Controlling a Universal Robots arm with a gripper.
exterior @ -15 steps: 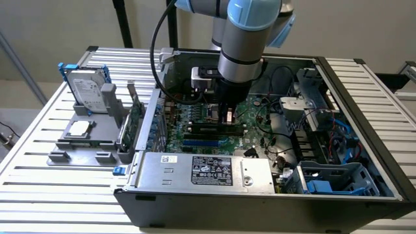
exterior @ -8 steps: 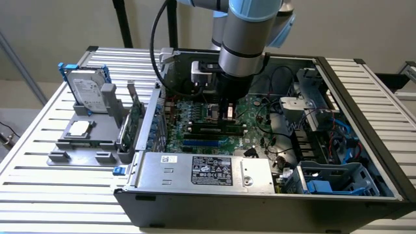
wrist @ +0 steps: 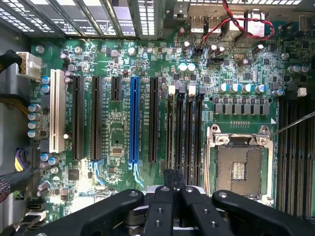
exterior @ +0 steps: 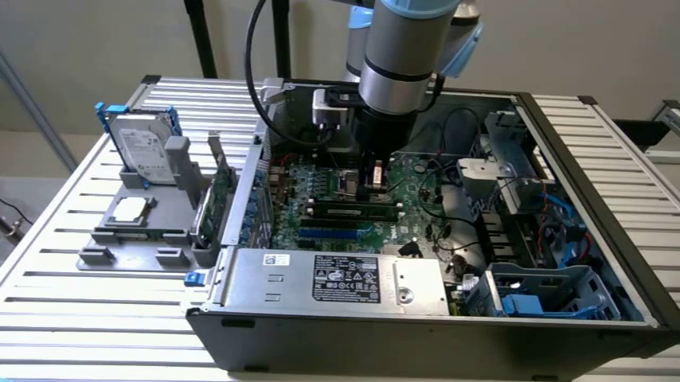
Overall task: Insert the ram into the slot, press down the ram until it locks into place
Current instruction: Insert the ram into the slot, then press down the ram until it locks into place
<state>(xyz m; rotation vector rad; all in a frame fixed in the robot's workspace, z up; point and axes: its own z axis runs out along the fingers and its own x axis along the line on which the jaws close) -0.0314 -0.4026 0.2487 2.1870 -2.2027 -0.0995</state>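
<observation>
Long green ram (exterior: pixel 349 212) with dark chips, lying in black slot (exterior: pixel 351 218)

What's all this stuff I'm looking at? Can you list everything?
Computer case: one, dark grey, open on top, on the table.
Table: one, silver, slatted.
Motherboard: one, green, inside the case.
Slots: several, black, parallel, beside the processor socket.
Processor socket: one, silver frame, empty.
Blue socket: one, among longer black ones.
White socket: one, near the board's edge.
Power supply: one, silver, labelled, at the case front.
Hard drive: one, silver in a blue frame, on the exterior view's left.
Expansion card: one, green, upright beside the case.
Robot arm: one, silver and blue, reaching down into the case.
Gripper: one, black, over the slots.
</observation>
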